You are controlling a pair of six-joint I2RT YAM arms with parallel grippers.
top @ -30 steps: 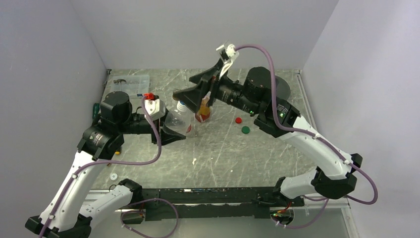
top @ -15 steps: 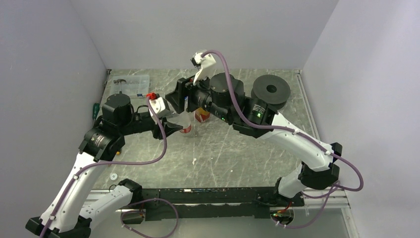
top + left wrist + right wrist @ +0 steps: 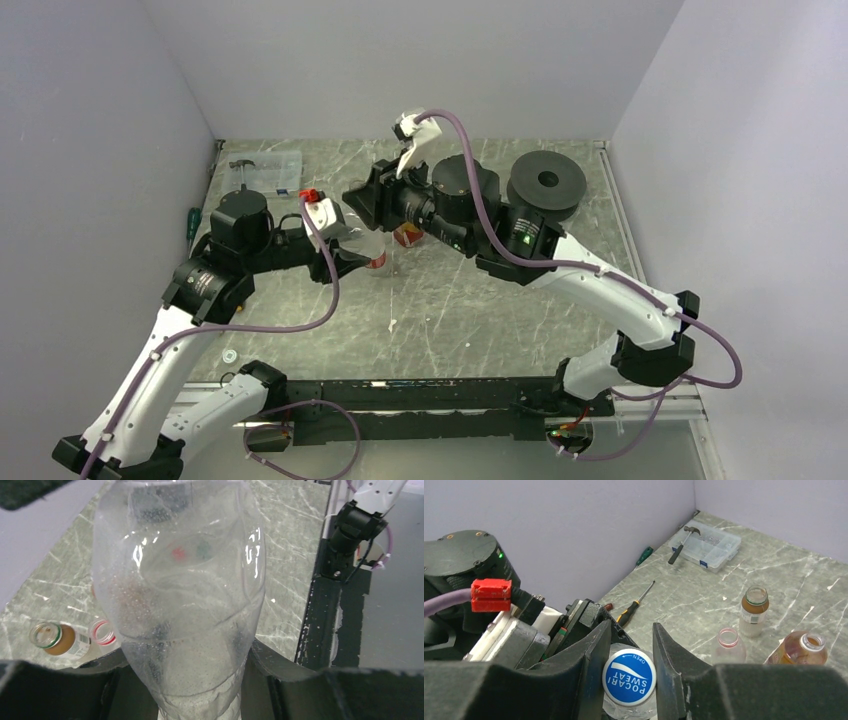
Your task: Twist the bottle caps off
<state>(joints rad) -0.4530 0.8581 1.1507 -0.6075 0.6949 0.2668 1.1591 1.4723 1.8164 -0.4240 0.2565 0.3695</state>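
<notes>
Left gripper (image 3: 197, 675) is clamped on the clear bottle (image 3: 180, 605) by its body, neck tipped toward the right arm. The blue-white cap (image 3: 629, 677) sits between the right gripper (image 3: 631, 630) fingers, and they're squeezing it. It should now twist about the bottle axis.

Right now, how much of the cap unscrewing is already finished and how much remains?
Done: three bottles are open on the table, the green-ringed one, the short pink-ringed one and the amber one. In hand: the left gripper holds the clear bottle, and the right gripper appears closed on its blue-and-white cap. Left: only this cap, not yet off.
</notes>
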